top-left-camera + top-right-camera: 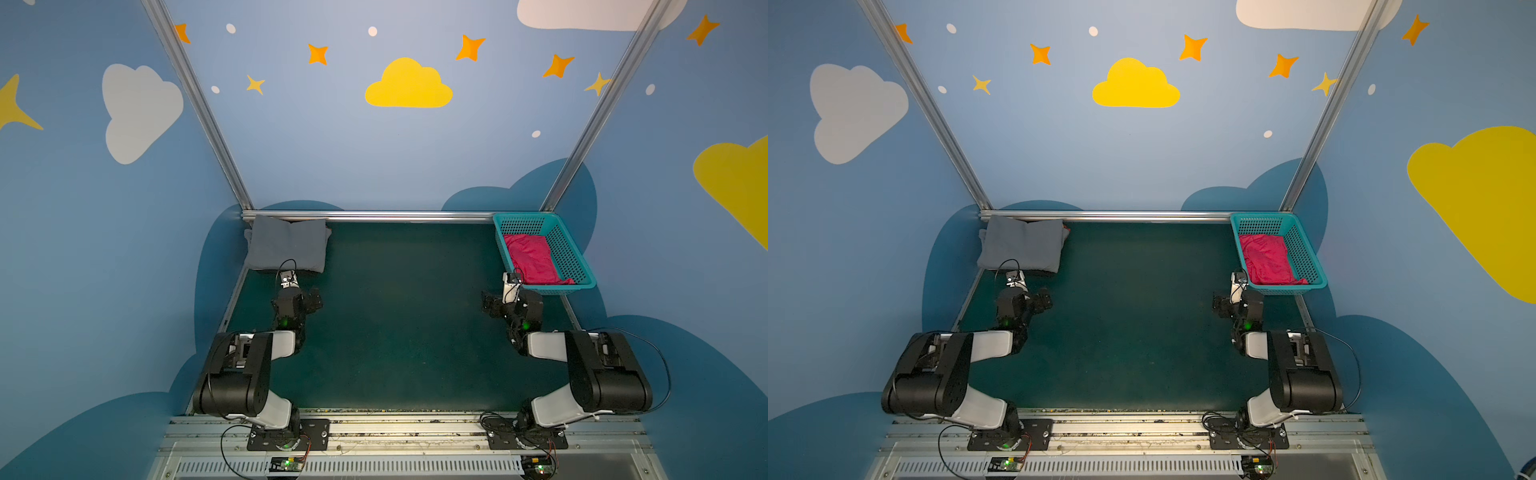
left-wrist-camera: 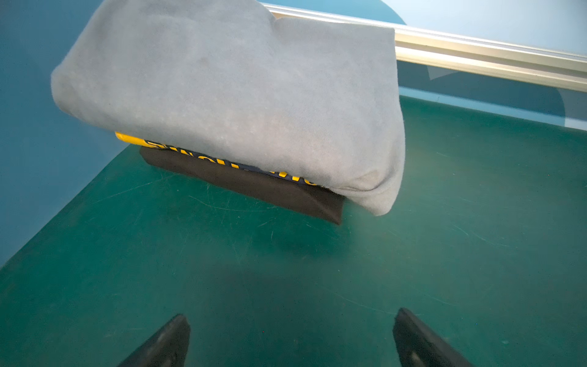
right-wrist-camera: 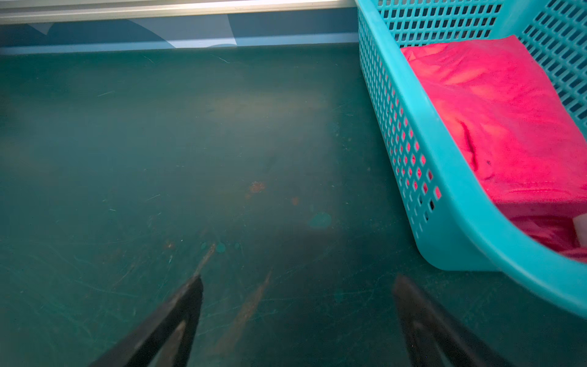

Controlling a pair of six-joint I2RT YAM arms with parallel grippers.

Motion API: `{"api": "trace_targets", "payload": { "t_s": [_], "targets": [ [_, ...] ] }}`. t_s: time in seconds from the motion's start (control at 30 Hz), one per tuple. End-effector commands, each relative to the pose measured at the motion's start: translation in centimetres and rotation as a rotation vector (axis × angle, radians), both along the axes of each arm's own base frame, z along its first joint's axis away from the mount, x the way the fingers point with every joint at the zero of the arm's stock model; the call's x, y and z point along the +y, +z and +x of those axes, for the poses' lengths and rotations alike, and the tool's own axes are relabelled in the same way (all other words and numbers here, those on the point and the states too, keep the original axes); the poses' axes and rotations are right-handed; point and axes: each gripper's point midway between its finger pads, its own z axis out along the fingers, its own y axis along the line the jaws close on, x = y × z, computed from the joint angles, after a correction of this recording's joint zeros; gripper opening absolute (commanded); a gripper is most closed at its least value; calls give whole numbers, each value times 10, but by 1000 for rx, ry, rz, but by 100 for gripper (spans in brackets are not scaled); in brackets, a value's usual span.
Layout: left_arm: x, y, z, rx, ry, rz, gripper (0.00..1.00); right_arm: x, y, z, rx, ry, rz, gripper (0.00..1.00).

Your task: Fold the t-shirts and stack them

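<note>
Left arm (image 1: 232,374) folded low, right arm (image 1: 602,374) likewise, fingers (image 2: 165,343) spread

Stereo pair overhead, wrist views low — forward-facing

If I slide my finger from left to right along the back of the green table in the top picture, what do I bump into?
First the grey t-shirt → then the bare green table → then the teal basket, with the pink t-shirt lying inside it.
</note>
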Motion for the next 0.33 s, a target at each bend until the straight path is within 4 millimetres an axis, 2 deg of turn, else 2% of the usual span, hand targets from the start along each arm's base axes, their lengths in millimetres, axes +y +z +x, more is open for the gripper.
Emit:
{"api": "trace_targets", "payload": {
  "t_s": [0.0,0.3],
  "targets": [
    [1,1,-1,3,3,7,100,-2,11,7,-32,-6,-5,95],
    [1,2,-1,1,4,7,100,-1,11,6,-33,-5,-5,95]
  ]
}}
